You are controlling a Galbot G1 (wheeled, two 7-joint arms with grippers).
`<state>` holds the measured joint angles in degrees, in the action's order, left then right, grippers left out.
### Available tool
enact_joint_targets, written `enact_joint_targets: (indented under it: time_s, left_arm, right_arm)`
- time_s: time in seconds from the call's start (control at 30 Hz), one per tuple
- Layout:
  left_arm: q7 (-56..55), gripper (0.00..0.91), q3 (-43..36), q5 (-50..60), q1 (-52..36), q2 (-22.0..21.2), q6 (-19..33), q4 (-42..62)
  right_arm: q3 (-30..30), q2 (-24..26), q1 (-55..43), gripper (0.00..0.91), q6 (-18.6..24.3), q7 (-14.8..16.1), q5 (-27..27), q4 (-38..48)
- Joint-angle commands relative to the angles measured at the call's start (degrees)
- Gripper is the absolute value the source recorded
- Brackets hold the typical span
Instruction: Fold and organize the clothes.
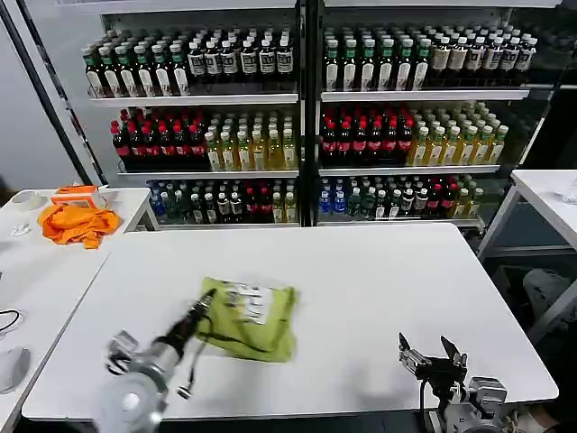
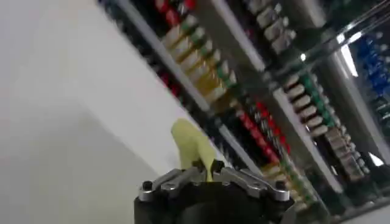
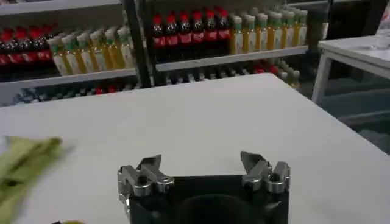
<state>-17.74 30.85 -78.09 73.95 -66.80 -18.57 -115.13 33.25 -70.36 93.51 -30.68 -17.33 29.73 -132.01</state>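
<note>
With my left hand [image 1: 206,304] pinched on the near edge of the bunched lime yellow-green cotton T-shirt [image 1: 252,318] just ahead of it over the white table [image 1: 361,289], I should fold slowly, my right hand [image 1: 431,354] idle and wide.

Lime yellow-green T-shirt [image 1: 255,319], bunched into a rough folded bundle, white printed label patch facing up on top, held up over the white table's near-left part, its left edge pinched

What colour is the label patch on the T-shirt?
White with dark print, on the lime T-shirt; clearest in the head view.
</note>
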Motion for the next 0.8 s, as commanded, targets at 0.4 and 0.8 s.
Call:
enact_joint_targets:
  time_s: [0.4,0.8]
  left_arm:
    - [9.2,0.05,-10.7,55.5,4.6,12.6,5.5,4.6]
    - [7.0,0.05,-21.8,65.3,0.4,10.3,4.1,-5.9]
  right_arm:
    - [-2.0,-0.5,-2.2,0.907,0.5,0.3,-0.9,2.3]
    - [1.1,1.2,-0.3,0.907,0.6,0.5,0.4,1.4]
